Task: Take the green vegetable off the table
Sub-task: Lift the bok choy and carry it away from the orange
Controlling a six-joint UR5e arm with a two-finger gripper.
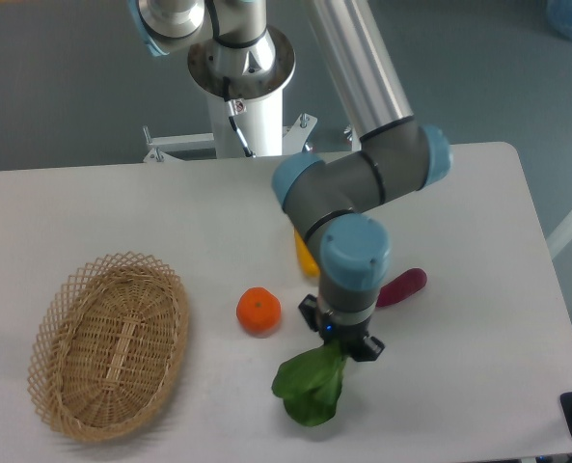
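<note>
Gripper [340, 349] clamped on green vegetable [311, 388], its stalk end hidden.

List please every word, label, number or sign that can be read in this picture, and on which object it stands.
None: no readable text shows anywhere.
The arm, the gripper holding the green vegetable, the orange, the basket and the table carry no visible writing.

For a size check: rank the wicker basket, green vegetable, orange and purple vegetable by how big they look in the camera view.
1. wicker basket
2. green vegetable, held by the gripper, possibly nearer the camera
3. orange and purple vegetable: look alike in size, and the arm hides part of the purple one, so unranked.
</note>
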